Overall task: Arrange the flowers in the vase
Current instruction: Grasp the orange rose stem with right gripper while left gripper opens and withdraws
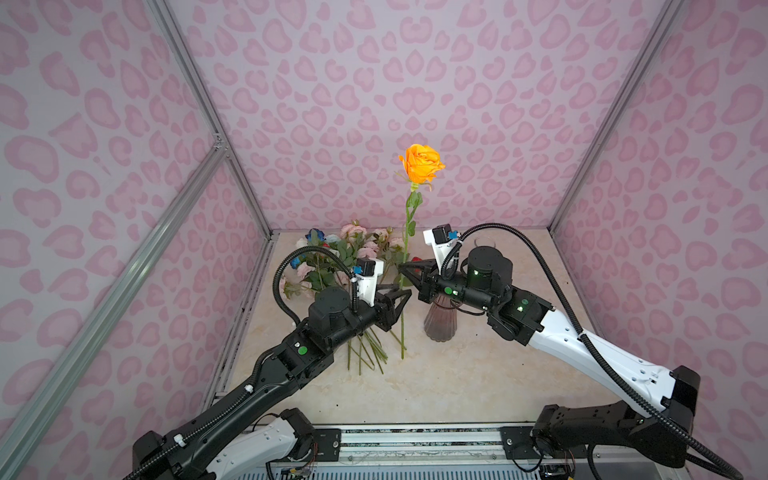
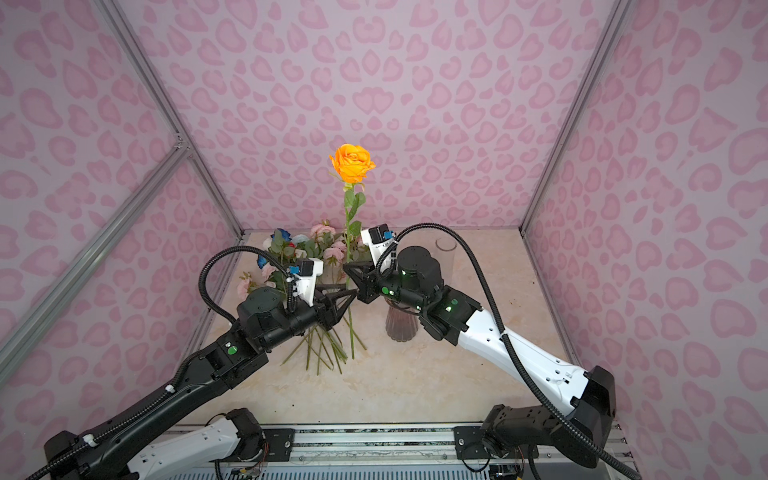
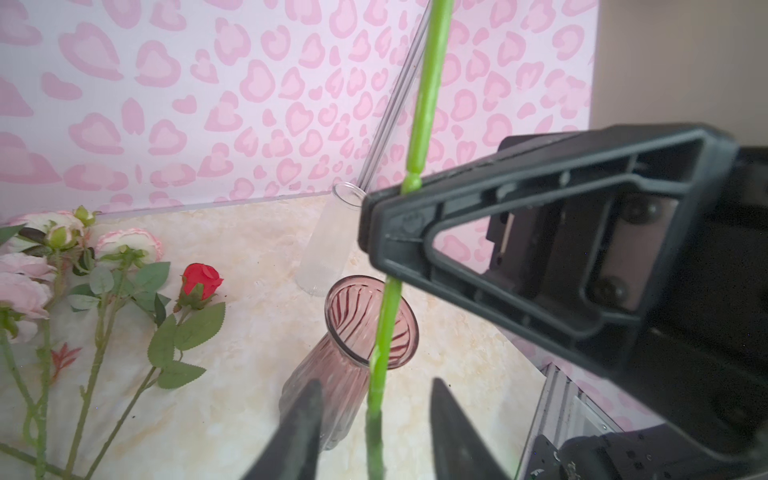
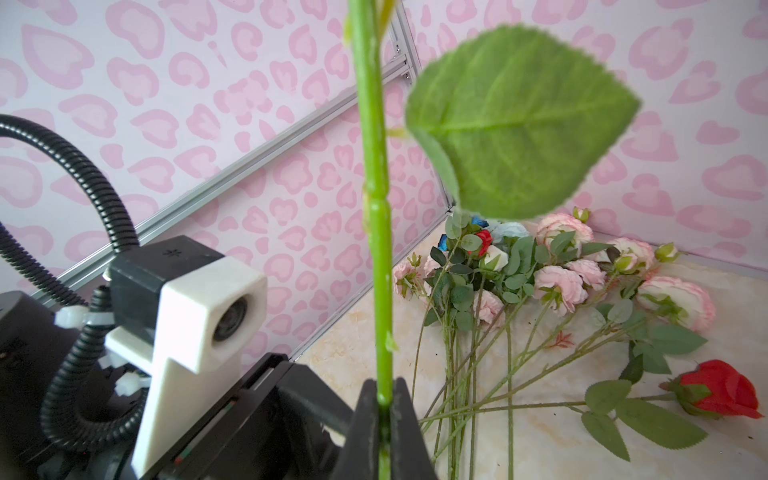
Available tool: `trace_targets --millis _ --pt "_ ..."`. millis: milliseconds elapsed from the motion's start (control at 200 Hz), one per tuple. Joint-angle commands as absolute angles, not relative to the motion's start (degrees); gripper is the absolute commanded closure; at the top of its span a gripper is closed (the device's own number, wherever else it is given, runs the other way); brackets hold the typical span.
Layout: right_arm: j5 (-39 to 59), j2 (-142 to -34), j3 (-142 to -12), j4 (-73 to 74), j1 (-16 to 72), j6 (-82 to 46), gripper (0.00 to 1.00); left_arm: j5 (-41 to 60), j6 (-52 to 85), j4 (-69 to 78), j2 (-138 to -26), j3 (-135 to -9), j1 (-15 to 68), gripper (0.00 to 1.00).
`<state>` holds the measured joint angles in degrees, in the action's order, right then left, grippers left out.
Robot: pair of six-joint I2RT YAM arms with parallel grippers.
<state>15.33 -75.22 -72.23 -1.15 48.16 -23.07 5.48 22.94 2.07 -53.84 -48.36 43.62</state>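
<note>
An orange rose (image 1: 422, 164) (image 2: 352, 163) stands upright in mid-air, its stem end hanging well above the table. My right gripper (image 1: 403, 268) (image 4: 384, 399) is shut on its green stem (image 4: 374, 166). Just below, my left gripper (image 1: 400, 297) (image 3: 376, 419) is open, its fingers either side of the same stem without touching it. The ribbed purple glass vase (image 1: 440, 322) (image 3: 353, 353) stands empty to the right of the stem, under my right arm. The other flowers (image 1: 345, 257) (image 4: 540, 282) lie in a heap at the back left of the table.
A clear glass cylinder (image 1: 484, 241) (image 3: 328, 245) stands behind the vase near the back wall. A single red rose (image 3: 201, 280) (image 4: 723, 388) lies between the heap and the vase. Pink patterned walls close in the marble table (image 1: 436, 386) on three sides.
</note>
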Motion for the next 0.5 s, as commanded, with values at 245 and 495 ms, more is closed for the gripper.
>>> trace_targets --millis 245,495 --pt "8.31 -72.83 -73.31 -2.35 48.19 -18.55 1.0 -11.71 25.56 -1.4 -40.98 -40.83 43.68 0.29" --pt "4.05 -68.33 -75.21 -2.85 45.72 -14.46 1.0 -22.69 30.75 -3.52 -28.1 -31.81 43.61 0.26"
